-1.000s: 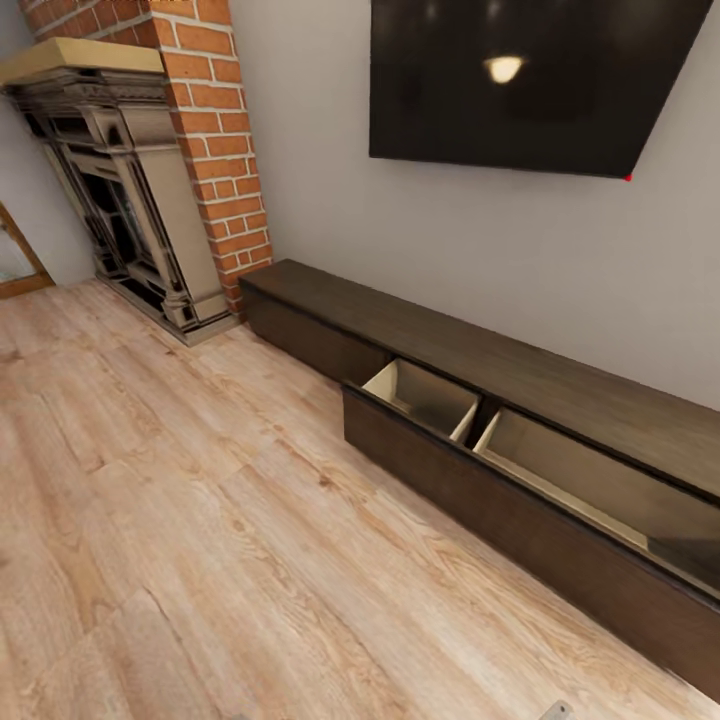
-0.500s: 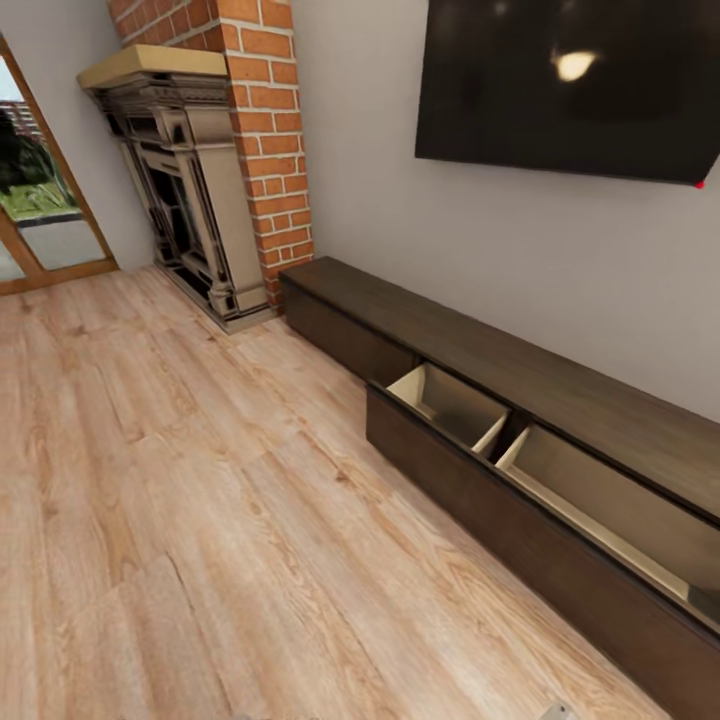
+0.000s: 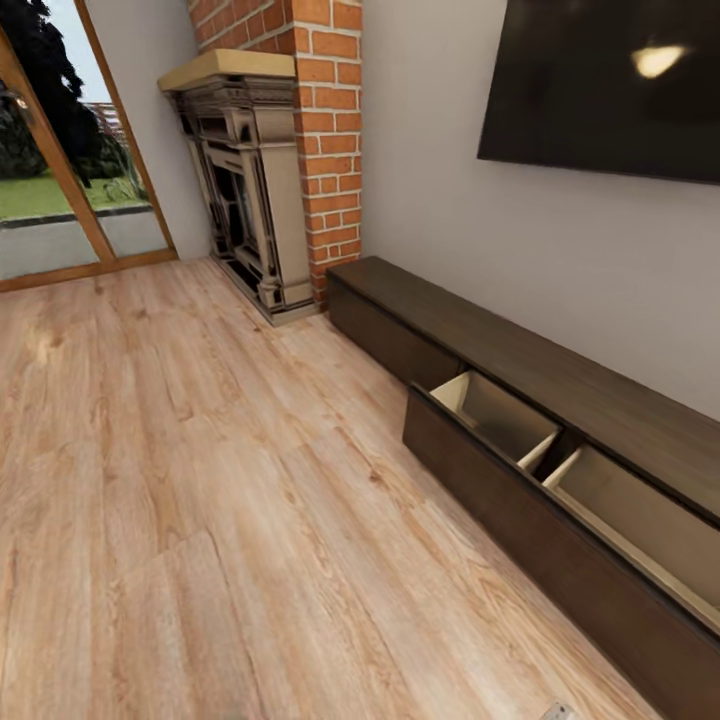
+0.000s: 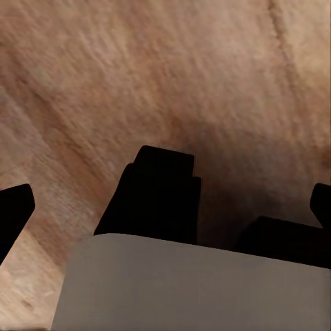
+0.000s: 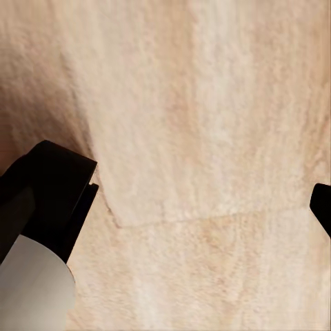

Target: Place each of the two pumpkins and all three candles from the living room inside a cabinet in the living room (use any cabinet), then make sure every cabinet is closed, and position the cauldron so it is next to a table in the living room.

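The cabinet is a long, low dark brown unit along the right wall. One wide drawer stands pulled out, and its pale beige compartments look empty. The drawer front nearer the fireplace is shut. No pumpkins, candles, cauldron or table are in view. In the left wrist view my left gripper hangs open over bare wood floor, its fingertips at the picture's edges. My right gripper is open too, over pale floorboards, with nothing between its fingers.
An ornate beige-and-black fireplace stands against a brick column past the cabinet's far end. A dark TV hangs above the cabinet. A glass door with a wooden frame is at the far left. Wood floor spreads across the left and middle.
The whole head view has swung left, so the camera moved. The glass door has come into view, and the cabinet and fireplace have slid right in the picture. The drawer stays open.
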Tool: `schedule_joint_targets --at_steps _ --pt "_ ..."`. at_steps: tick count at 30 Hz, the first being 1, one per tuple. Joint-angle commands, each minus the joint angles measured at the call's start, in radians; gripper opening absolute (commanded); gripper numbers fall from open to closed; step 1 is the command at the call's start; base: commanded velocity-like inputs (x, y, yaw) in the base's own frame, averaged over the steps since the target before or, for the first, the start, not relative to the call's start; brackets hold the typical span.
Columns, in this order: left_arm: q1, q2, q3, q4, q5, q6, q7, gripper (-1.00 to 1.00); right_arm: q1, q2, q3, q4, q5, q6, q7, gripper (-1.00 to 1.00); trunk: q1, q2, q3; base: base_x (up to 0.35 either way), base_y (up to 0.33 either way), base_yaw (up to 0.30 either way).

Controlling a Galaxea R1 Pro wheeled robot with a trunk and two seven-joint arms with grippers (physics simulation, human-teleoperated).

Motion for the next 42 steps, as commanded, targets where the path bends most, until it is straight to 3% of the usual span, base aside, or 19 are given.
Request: schedule_joint_targets --at_steps 1,42 --pt "0.000 0.000 0.000 0.000 0.000 0.000 0.000 1.00 0.000 0.000 0.000 0.000 0.000 0.000 0.000 1.00 0.000 0.000 0.000 0.000 0.000 0.289" --pt "0.000 0.001 0.000 0.000 0.000 0.000 0.001 1.00 0.000 0.002 0.000 0.000 0.000 0.000 0.000 1.00 0.000 0.000 0.000 0.000 0.000 0.289"
